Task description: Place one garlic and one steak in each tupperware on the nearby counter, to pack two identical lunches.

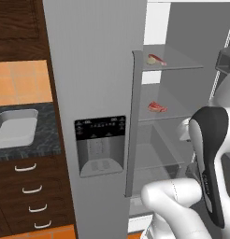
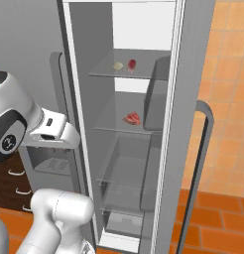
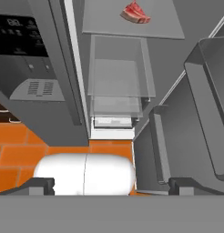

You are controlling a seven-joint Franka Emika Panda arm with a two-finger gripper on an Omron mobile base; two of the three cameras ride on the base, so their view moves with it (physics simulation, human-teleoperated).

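Orange floor tiles [image 3: 22, 150] front an open fridge [image 2: 139, 149]; its shelves hold steak [image 3: 135, 12] and garlic [image 2: 118, 65]; tupperware [image 1: 14, 128] sits empty; gripper [image 3: 112, 185] fingers spread.

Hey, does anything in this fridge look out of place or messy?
Nothing spilled or broken. The oddity: raw steak lies bare on a glass shelf, unwrapped, and another steak sits beside a garlic on the shelf above. The fridge door stands open.

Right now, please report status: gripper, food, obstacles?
Gripper open, empty. One steak on middle fridge shelf; second steak beside garlic on upper shelf. Fridge door open, nothing blocking.
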